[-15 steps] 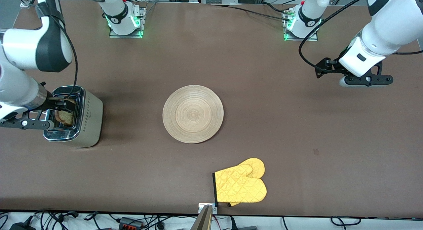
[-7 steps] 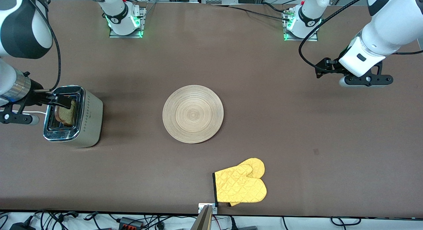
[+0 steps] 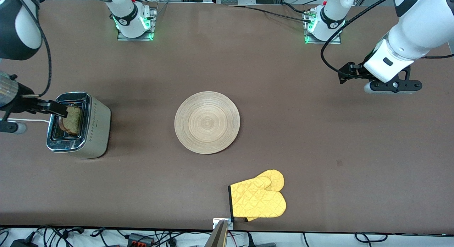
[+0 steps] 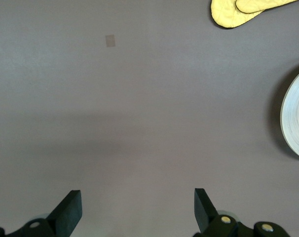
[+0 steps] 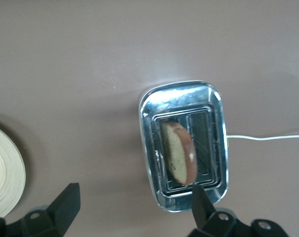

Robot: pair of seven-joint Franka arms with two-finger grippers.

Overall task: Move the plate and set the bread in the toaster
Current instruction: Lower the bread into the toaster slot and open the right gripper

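With the bread (image 3: 72, 120) already standing in a slot of the toaster (image 3: 94, 128), leaning and poking well out of the top, the loading step looks all but done. The right hand (image 5: 134, 210) hangs above the toaster, fingers spread wide and holding nothing; in the right wrist view the slice sits askew between the slot walls, clear of both fingers. The toaster stands at the right arm's end of the desk (image 3: 319, 151), its white cord (image 5: 268, 138) trailing off to one side. The plate (image 3: 207, 122) lies bare in the middle of the desk, well apart from the toaster, so by my reading the plate move is done too. The left hand (image 4: 137, 210) waits over bare desk at the left arm's end, fingers spread and empty. Nearer the front camera than the plate lies a yellow oven mitt (image 3: 258, 199), untouched. What's left, as I judge it: the slice may want a nudge to sink fully into the slot, which calls for a gentle press straight down on its top edge without tipping it against the slot wall. Otherwise the right arm only needs to clear away cleanly.
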